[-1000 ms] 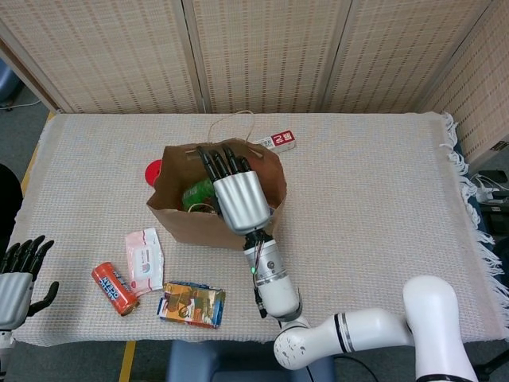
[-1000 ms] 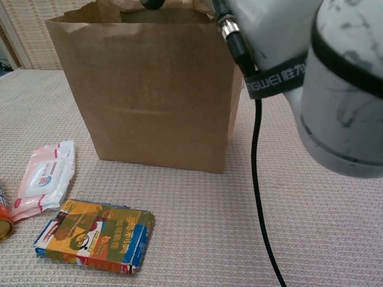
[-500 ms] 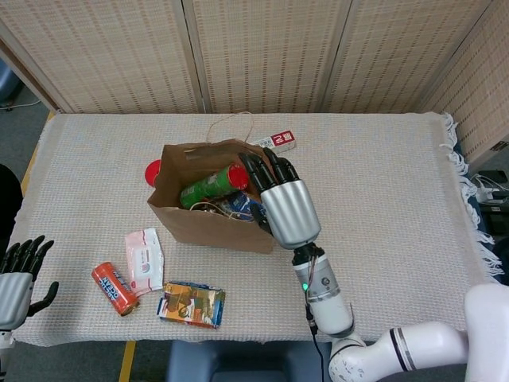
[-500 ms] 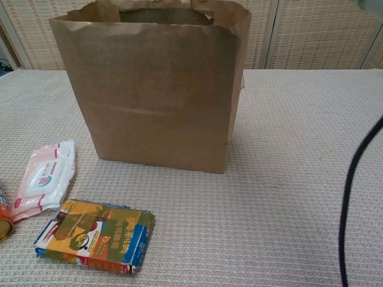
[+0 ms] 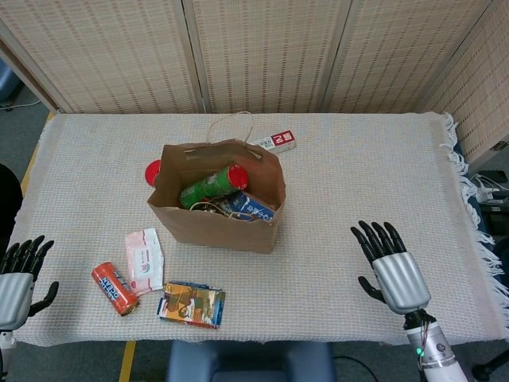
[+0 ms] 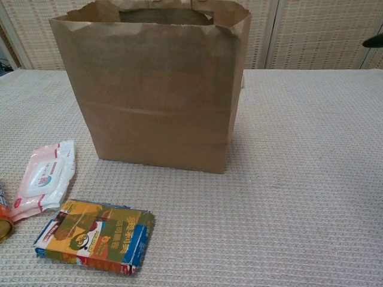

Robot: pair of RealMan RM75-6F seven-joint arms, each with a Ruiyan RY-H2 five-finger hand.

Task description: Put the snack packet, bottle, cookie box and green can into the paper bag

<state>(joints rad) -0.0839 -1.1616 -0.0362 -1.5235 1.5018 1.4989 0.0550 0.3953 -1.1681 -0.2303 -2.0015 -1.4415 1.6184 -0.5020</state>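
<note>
The right hand [image 5: 394,270] has pulled out of the brown paper bag [image 5: 215,227] to 4 o'clock, fingers spread, empty. The green cylindrical can [image 5: 213,185] now lies inside, so that item looks delivered.

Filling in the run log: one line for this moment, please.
right hand: open, right of paper bag | left hand: open | green can: in bag
</note>
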